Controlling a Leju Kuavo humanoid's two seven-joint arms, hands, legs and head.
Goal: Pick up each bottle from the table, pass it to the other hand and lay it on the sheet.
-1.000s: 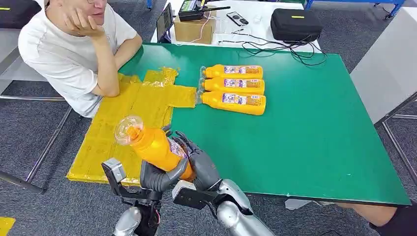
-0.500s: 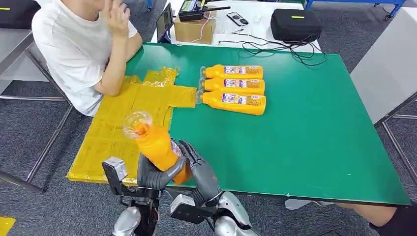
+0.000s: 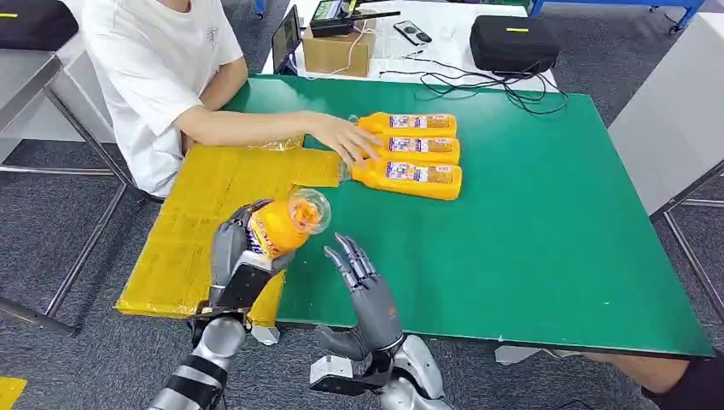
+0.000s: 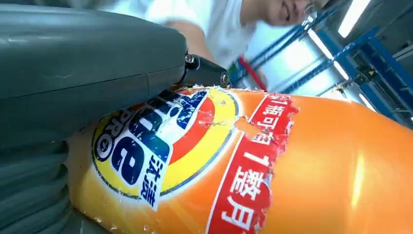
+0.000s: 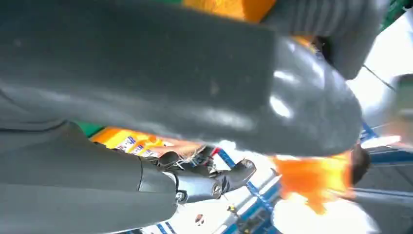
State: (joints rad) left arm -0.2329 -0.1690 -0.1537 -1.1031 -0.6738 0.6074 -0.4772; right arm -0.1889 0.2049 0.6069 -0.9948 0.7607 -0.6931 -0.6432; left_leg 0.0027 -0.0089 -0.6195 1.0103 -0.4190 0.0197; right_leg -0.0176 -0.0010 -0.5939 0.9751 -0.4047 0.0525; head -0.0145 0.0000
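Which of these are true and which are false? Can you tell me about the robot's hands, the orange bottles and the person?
1. The left hand holds an orange bottle. True.
2. The right hand holds a bottle. False: it is open, holding nothing.
3. Three bottles lie on the green table. True.
4. The person's hand rests on the black case. False: it reaches to the lying bottles.
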